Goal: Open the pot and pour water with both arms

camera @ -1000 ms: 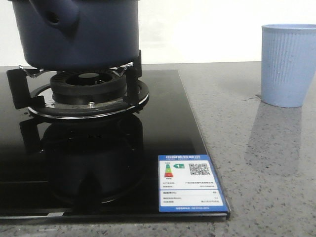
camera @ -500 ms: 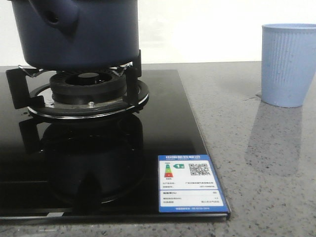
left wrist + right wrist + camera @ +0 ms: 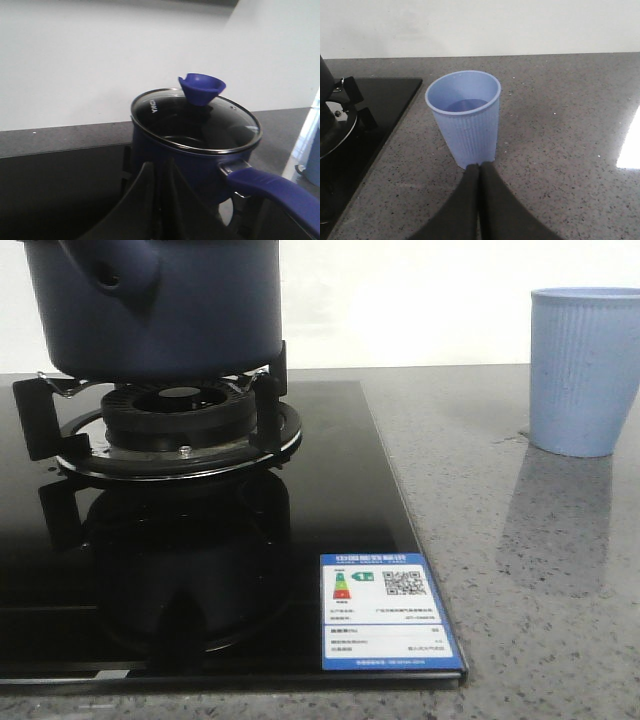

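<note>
The dark navy pot (image 3: 170,310) stands on the burner's pan supports at the far left, its hollow side stub facing me. In the left wrist view the pot (image 3: 175,160) carries a glass lid (image 3: 165,112) with a blue knob (image 3: 201,88), and its blue handle (image 3: 272,187) sticks out sideways. My left gripper (image 3: 159,167) is shut and empty, well back from the pot. My right gripper (image 3: 479,166) is also shut and empty, with its tips well short of the light blue ribbed cup (image 3: 465,117). I can make out some water in the cup. Neither gripper shows in the front view.
A black glass hob (image 3: 330,490) with a gas burner (image 3: 180,415) fills the left side, with an energy label (image 3: 385,610) at its near right corner. The cup (image 3: 585,370) stands on the grey speckled counter (image 3: 540,570) at the right. A white wall is behind.
</note>
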`<control>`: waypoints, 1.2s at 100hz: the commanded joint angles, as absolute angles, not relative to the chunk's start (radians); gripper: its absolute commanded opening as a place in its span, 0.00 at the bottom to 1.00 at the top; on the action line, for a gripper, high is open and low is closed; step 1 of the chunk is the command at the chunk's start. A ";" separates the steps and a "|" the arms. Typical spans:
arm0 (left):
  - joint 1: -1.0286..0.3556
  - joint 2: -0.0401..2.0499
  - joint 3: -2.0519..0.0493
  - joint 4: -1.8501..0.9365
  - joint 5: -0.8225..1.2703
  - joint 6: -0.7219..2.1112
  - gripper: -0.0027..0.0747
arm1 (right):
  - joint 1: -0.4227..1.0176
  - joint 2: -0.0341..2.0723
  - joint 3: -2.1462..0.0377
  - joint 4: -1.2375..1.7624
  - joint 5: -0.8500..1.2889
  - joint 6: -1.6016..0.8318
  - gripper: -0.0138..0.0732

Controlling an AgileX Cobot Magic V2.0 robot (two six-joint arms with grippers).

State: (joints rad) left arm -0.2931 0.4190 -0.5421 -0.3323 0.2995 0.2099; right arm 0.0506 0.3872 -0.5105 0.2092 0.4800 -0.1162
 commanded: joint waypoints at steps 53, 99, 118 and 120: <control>-0.481 0.665 -0.580 -0.345 -0.065 0.218 0.63 | 0.053 0.408 -0.546 0.329 0.401 -0.134 0.76; -0.527 0.976 -0.726 -0.336 -0.198 0.218 0.70 | 0.053 0.408 -0.546 0.329 0.414 -0.134 0.76; -0.529 1.078 -0.794 -0.336 -0.218 0.218 0.78 | 0.053 0.408 -0.546 0.329 0.414 -0.134 0.76; -0.529 1.088 -0.801 -0.336 -0.218 0.218 0.78 | 0.053 0.408 -0.546 0.329 0.414 -0.134 0.76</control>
State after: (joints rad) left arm -0.5212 1.0634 -0.7399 -0.3364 -0.1320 0.2181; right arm 0.0522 0.3932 -0.5105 0.3201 0.4804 -0.1235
